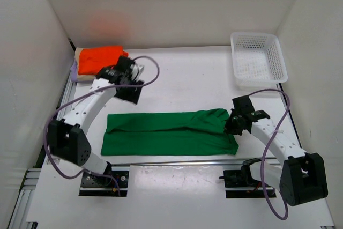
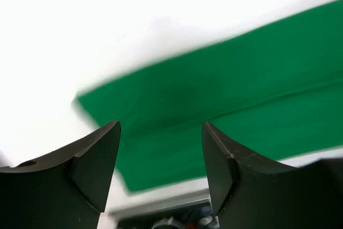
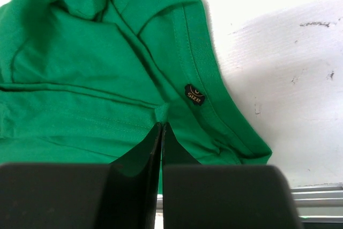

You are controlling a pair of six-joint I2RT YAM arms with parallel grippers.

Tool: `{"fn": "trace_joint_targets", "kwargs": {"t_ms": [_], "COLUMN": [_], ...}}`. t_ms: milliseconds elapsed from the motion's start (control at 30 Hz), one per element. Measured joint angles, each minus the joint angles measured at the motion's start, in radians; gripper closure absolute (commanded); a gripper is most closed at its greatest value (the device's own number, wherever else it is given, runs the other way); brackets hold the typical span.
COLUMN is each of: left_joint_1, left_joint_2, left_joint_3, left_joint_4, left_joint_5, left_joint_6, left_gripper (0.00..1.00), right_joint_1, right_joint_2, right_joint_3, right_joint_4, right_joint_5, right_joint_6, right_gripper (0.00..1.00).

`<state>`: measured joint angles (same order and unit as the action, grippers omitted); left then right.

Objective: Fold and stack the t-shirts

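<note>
While the green t-shirt [image 1: 166,132] lay folded lengthwise into a long band across the middle of the white table [image 1: 187,79], the left gripper [image 1: 131,95] hung above bare tabletop just beyond the band's left part, touching no cloth. Its wrist view showed its two dark fingers [image 2: 99,154] standing well apart with nothing between them and the shirt's left end below. The right gripper [image 1: 234,124] sat at the shirt's bunched right end, its jaws pressed tight together over the cloth. Its tips met the fabric close to a small black size label [image 3: 194,94], and whether a fold was pinched between them could not be told. At the far left corner the orange-red t-shirt [image 1: 99,59] rested folded on top of a stack. A beige t-shirt [image 1: 79,52] and a lavender t-shirt [image 1: 73,71] showed only as edges beneath it. The white mesh basket [image 1: 237,57] stood at the far right, well apart from the shirts.
</note>
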<state>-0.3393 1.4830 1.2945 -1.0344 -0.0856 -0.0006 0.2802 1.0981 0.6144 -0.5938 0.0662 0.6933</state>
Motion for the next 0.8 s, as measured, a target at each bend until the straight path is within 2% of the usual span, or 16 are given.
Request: {"fn": "trace_joint_targets", "kwargs": {"t_ms": [133,267,500,667,800], "left_joint_1": [-0.169,-0.338,-0.519,-0.538,-0.533], "left_joint_2": [0.182,0.417,0.74,0.814,0.819], "left_joint_3": [0.304,0.505,0.609,0.661,0.703], "left_joint_4": [0.001,0.011,0.04,0.052,0.077], "left_joint_5": [0.156,0.316,0.418,0.435,0.431], "left_joint_6": [0.0,0.0,0.0,0.0,-0.001], "left_gripper": [0.36,0.39,0.39,0.39,0.48], "right_joint_1": [0.0,0.004,0.008,0.008,0.008], "right_joint_2": [0.025,0.048,0.048,0.048,0.048], "right_joint_3": [-0.024,-0.033,-0.061,-0.066,-0.071], "right_joint_4": [0.017,0.022,0.032,0.038,0.044], "right_joint_5": [-0.013,-0.026,-0.04,-0.042,-0.042], "right_joint_6": [0.01,0.024,0.053,0.06,0.059], "right_gripper": [1.0,1.0,1.0,1.0,1.0]}}
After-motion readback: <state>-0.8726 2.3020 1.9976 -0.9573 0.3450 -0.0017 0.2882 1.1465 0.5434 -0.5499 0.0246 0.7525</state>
